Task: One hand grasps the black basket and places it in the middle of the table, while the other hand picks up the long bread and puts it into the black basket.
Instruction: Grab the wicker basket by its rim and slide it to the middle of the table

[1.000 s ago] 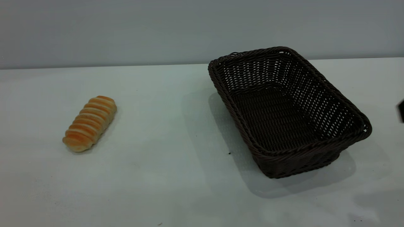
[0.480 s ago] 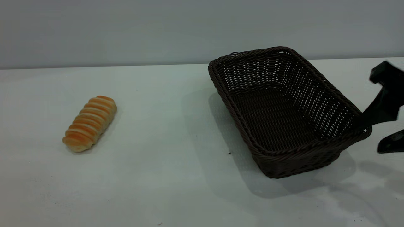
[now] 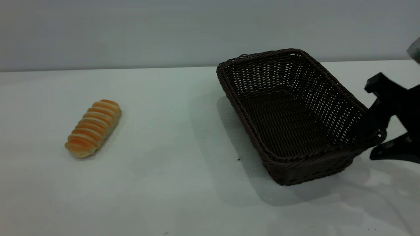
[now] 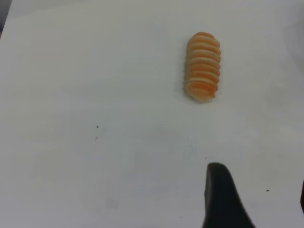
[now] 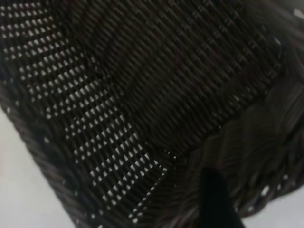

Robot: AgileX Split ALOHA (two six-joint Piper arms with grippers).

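In the exterior view the black basket (image 3: 297, 114) sits on the right half of the table (image 3: 170, 183) with the long bread (image 3: 93, 128) well apart at the left, and the right tool (image 3: 377, 139) straddles the basket's near right corner, 1 finger inside the rim and 1 outside, released and not clamped. The left wrist view alone shows the left tool (image 4: 259, 202), spread wide above the bare table (image 4: 95, 95) short of the bread (image 4: 203, 66). The right wrist view adds only a close look at the basket's weave (image 5: 142, 95) with 1 dark finger (image 5: 216, 199) over the rim.
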